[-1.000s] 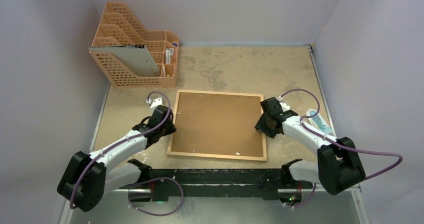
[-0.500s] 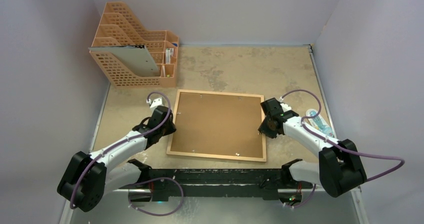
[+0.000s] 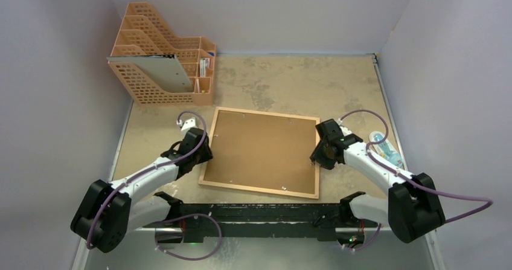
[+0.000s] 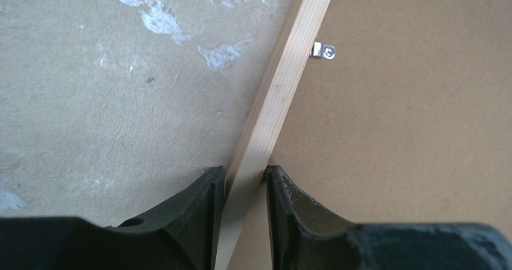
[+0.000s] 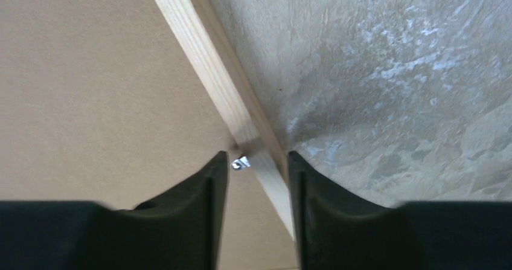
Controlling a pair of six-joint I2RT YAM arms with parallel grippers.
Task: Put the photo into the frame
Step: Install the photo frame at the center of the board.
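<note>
At opposite side rails of the thin light-wood rectangular picture frame [image 3: 259, 189], which lies back-up on the mottled beige table [image 3: 272, 86] with its brown hardboard backing panel [image 3: 261, 150] in place, left gripper [image 4: 244, 179] clamps wood and right gripper [image 5: 258, 161] stands open around its rail, presumably to reposition it; photo not visible.

The thin light-wood rectangular picture frame [image 3: 259, 188] has turned slightly clockwise on the counter [image 3: 272, 83], so its right rail now lies nearer the arms' bases. The right pincer [image 5: 258, 161] has narrowed around that rail and shifted nearer with it.
</note>
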